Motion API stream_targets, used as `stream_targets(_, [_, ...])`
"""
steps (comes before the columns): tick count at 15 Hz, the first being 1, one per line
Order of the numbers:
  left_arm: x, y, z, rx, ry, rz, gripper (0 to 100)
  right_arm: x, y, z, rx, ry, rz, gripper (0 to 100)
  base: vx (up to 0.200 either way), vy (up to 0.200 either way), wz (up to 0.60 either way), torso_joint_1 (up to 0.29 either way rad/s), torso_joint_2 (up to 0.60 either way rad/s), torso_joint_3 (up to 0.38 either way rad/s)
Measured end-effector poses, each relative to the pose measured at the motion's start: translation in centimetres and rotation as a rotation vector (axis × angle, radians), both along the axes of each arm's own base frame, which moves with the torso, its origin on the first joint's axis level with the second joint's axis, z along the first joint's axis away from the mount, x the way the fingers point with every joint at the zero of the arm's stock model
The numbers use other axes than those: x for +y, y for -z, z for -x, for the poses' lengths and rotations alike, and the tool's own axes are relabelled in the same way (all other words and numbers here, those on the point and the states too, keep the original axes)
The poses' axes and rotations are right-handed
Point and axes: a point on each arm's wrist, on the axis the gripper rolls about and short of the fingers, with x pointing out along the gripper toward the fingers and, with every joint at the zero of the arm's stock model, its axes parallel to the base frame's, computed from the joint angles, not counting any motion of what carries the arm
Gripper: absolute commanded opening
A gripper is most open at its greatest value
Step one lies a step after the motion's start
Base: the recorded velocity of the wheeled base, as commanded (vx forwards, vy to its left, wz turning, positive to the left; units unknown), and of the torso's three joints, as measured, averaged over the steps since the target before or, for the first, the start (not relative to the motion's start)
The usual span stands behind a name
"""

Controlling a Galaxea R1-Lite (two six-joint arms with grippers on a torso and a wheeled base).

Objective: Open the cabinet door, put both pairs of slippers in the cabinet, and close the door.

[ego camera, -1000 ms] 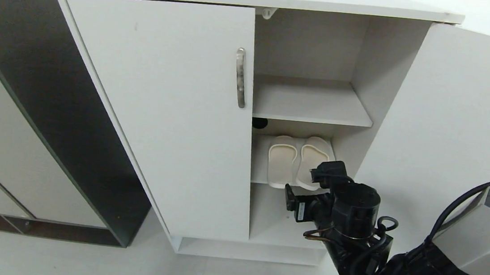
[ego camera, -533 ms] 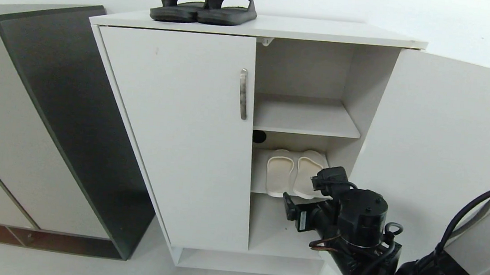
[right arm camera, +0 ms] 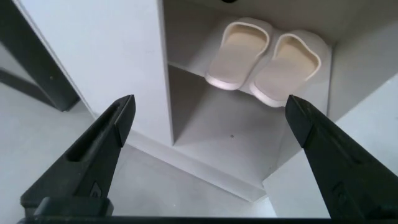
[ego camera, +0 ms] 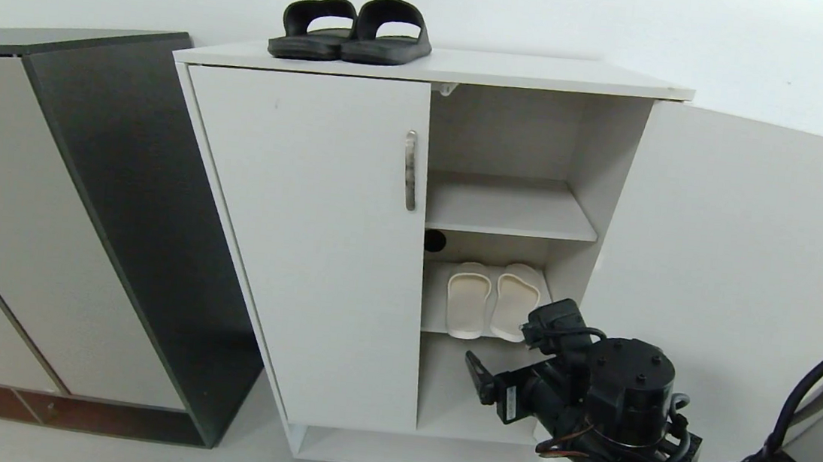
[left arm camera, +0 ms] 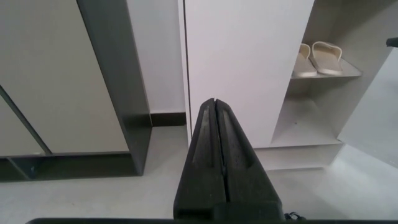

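Inside the open cabinet (ego camera: 614, 160), cream slippers (ego camera: 493, 300) occupy the middle shelf (ego camera: 435, 301).

White cabinet (ego camera: 304, 251), right door (ego camera: 741, 255) open; cream slippers (ego camera: 492, 299) on middle shelf, black slippers (ego camera: 352, 29) on top

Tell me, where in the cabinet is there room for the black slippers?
The top shelf, above the white slippers, is bare; so is the floor beneath them. The middle shelf is crowded: the white pair nearly fills it.
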Motion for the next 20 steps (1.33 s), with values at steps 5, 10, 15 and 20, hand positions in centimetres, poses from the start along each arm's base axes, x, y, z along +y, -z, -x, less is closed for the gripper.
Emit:
stream_targets(5, [0.0, 0.0, 0.0, 0.000, 0.001, 0.000, 0, 0.0, 0.2, 0.0, -0.004, -0.001, -0.005, 100, 0.000, 0.120, 0.00, 0.000, 0.00, 0.003])
stream_targets(10, [0.0, 0.0, 0.0, 0.000, 0.001, 0.000, 0, -0.1, 0.7, -0.1, -0.008, 0.002, -0.007, 100, 0.000, 0.200, 0.00, 0.003, 0.00, 0.004])
stream_targets(15, [0.0, 0.0, 0.0, 0.000, 0.001, 0.000, 0, -0.4, 0.9, -0.2, -0.032, 0.002, 0.007, 100, 0.000, 0.200, 0.00, 0.002, 0.00, 0.001])
stream_targets(20, [0.0, 0.0, 0.0, 0.001, 0.001, 0.003, 0, -0.5, 1.5, 0.0, -0.016, -0.027, 0.024, 100, 0.000, 0.080, 0.00, 0.001, 0.00, 0.002])
